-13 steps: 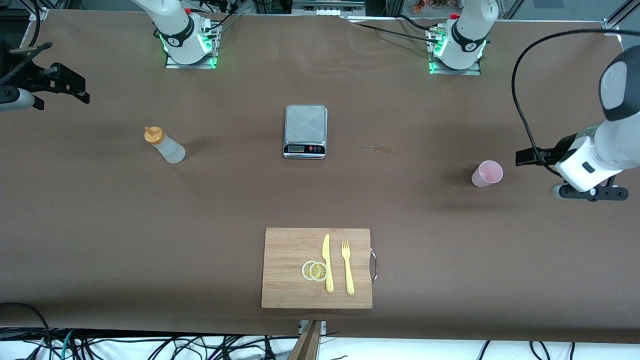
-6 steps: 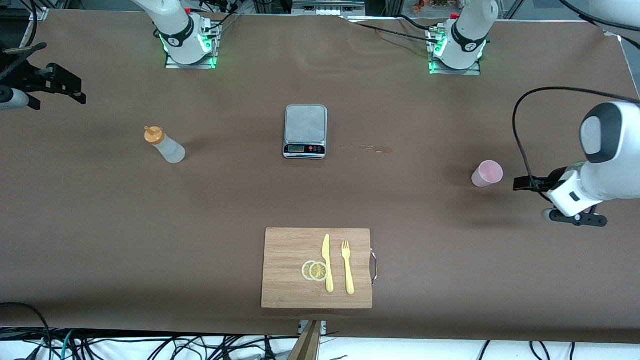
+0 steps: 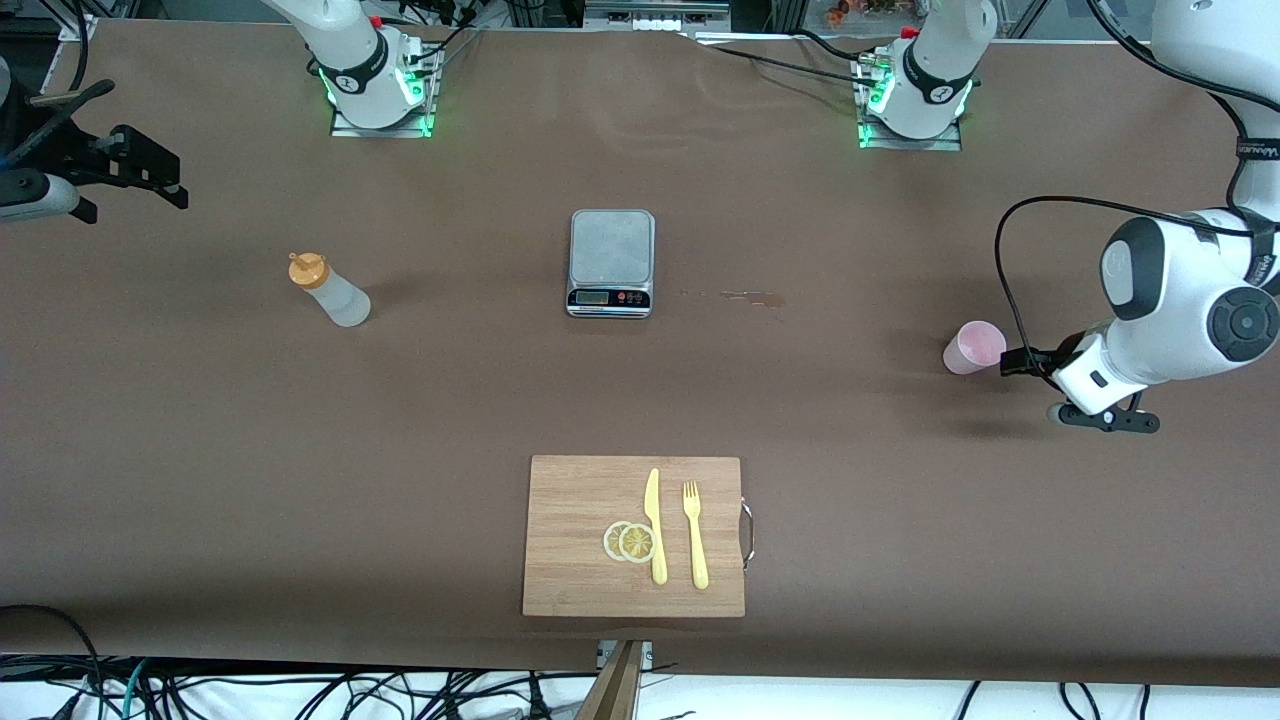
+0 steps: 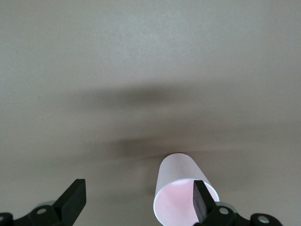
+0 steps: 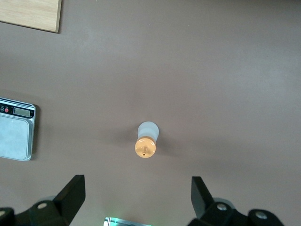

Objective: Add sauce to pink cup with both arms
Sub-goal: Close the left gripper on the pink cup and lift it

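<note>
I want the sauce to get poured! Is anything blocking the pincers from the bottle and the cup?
Nothing visible. The open left pincer is already beside the pink cup. The open right pincer hangs above the sauce.

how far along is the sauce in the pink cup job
Nothing is done yet: the pink cup looks empty and the sauce stands untouched toward the right arm's end of the table. In hand: the left gripper, open, is beside the cup, not around it. The right gripper, open, hangs high over the sauce bottle. Left: grasp both, bring them together, squeeze.
</note>
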